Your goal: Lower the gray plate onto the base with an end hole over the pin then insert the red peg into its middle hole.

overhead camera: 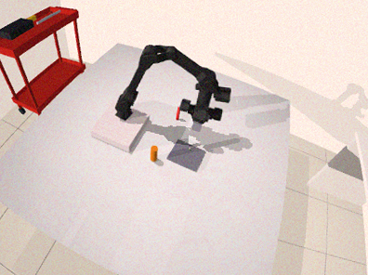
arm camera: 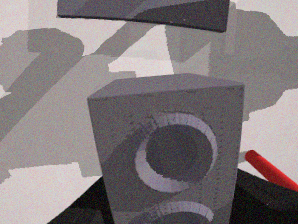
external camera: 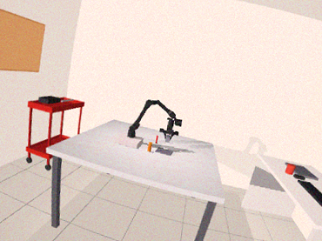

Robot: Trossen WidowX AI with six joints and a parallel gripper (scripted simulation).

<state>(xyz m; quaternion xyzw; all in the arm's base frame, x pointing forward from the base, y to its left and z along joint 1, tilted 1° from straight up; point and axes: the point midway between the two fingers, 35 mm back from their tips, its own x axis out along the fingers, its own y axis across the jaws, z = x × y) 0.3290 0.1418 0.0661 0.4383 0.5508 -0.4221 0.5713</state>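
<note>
My gripper (overhead camera: 197, 121) (external camera: 169, 136) is shut on the gray plate (overhead camera: 196, 126) (external camera: 167, 140) (arm camera: 116, 135). The plate hangs upright below the fingers, behind the base; in the wrist view it shows one round hole whole and part of a second. The dark gray base (overhead camera: 182, 159) (external camera: 164, 152) (arm camera: 195, 14) lies on the table, apart from the plate. Its pin is too small to make out clearly. The red peg (overhead camera: 178, 113) (external camera: 157, 139) (arm camera: 272, 170) stands upright beside the gripper, on the arm-mount side. The plate's lower part is cut off in the wrist view.
An orange cylinder (overhead camera: 154, 153) (external camera: 149, 147) stands between the base and the pale block (overhead camera: 117, 131) (external camera: 127, 142) under the arm's mount. The arm's shadow falls across the table (overhead camera: 162, 226) (external camera: 140, 168). A red cart (overhead camera: 2, 44) (external camera: 56, 105) stands off the table's left side.
</note>
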